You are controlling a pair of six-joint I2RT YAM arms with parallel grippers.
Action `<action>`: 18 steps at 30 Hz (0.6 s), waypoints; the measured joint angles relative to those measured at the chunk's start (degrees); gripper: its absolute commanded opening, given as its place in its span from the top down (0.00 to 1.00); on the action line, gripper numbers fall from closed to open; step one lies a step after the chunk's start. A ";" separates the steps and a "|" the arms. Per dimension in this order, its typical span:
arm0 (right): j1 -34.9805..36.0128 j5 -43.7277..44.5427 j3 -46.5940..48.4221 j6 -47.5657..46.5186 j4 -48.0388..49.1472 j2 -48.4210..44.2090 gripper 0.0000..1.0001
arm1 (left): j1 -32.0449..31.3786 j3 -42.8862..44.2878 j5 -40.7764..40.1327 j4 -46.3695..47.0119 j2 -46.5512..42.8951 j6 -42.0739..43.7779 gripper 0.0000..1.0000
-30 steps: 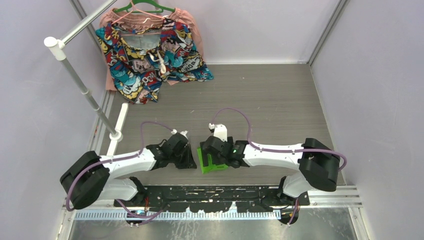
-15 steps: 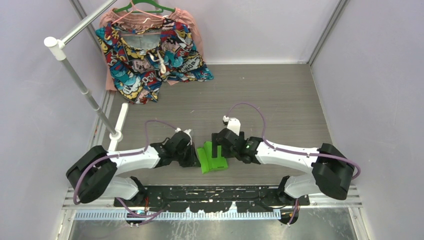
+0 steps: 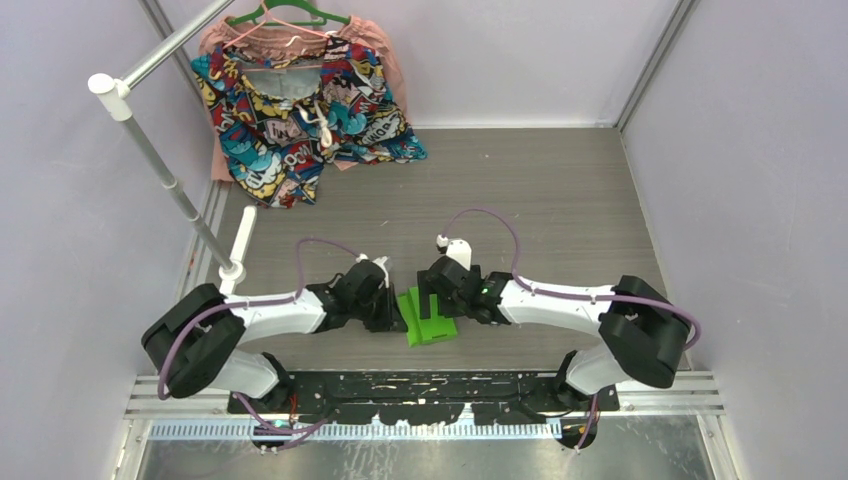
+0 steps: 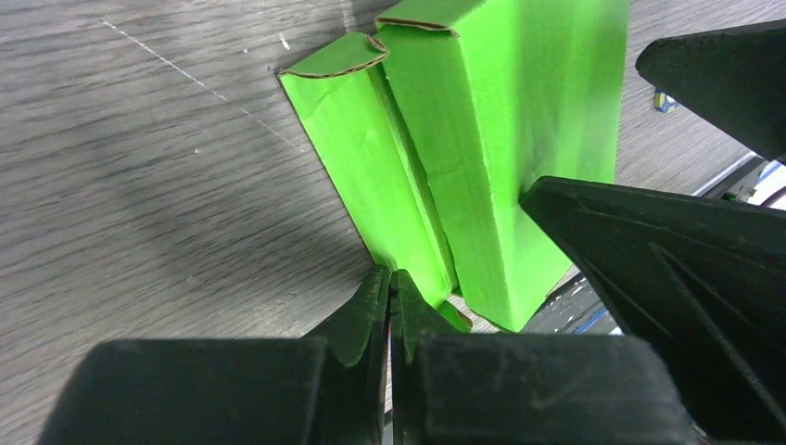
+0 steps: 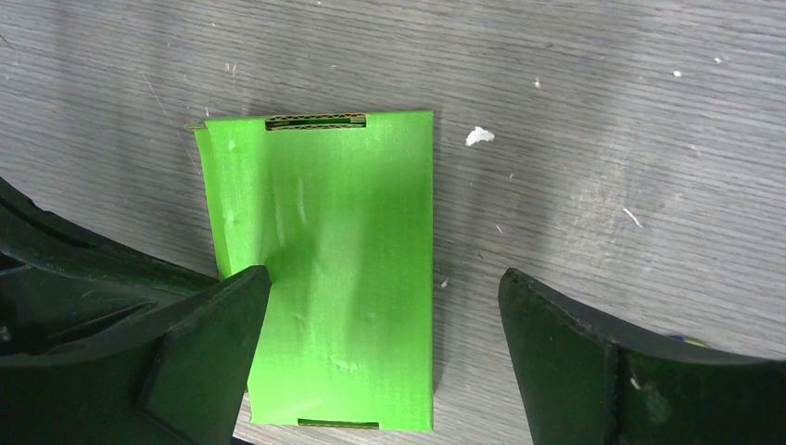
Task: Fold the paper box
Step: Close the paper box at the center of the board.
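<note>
The paper box (image 3: 432,322) is a lime-green flat rectangular box lying on the grey table between my two arms. In the left wrist view the box (image 4: 505,158) has a narrow side flap (image 4: 366,176) along its left. My left gripper (image 4: 391,278) is shut, its tips pressed against that flap's near edge, and I see no card between the jaws. In the right wrist view my right gripper (image 5: 385,348) stands open over the box (image 5: 343,269), one finger overlapping the box's left edge and the other well off to its right. From above, the left gripper (image 3: 398,316) and right gripper (image 3: 432,298) meet at the box.
A colourful patterned garment (image 3: 300,100) hangs on a green hanger at the back left. A white rack pole (image 3: 165,170) slants down to a base (image 3: 233,268) on the left. A black rail (image 3: 430,385) runs along the near edge. Walls close in both sides.
My left gripper has slid right until it touches the box's left edge. The right gripper has shifted back a little, still open over the box.
</note>
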 measured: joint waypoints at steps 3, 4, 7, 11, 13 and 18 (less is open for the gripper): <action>-0.04 -0.48 0.55 -0.66 0.13 0.94 0.01 | 0.00 0.07 0.46 0.85 0.61 -0.02 0.99; -0.04 -0.59 0.74 -0.87 0.20 1.20 0.01 | 0.00 0.11 0.59 1.16 0.83 -0.04 0.99; -0.04 -0.79 1.70 -1.75 0.22 1.92 0.02 | 0.00 0.20 1.01 1.95 1.42 -0.09 0.99; -0.04 -1.14 2.97 -2.62 0.24 2.56 0.02 | 0.02 0.26 1.70 3.28 2.23 -0.17 0.99; -0.04 -1.14 3.74 -3.37 0.20 3.19 0.03 | 0.04 0.33 2.03 3.96 2.67 -0.20 1.00; -0.13 -1.16 5.14 -4.87 -0.13 5.42 0.05 | 0.04 0.35 2.43 4.61 3.06 -0.20 1.00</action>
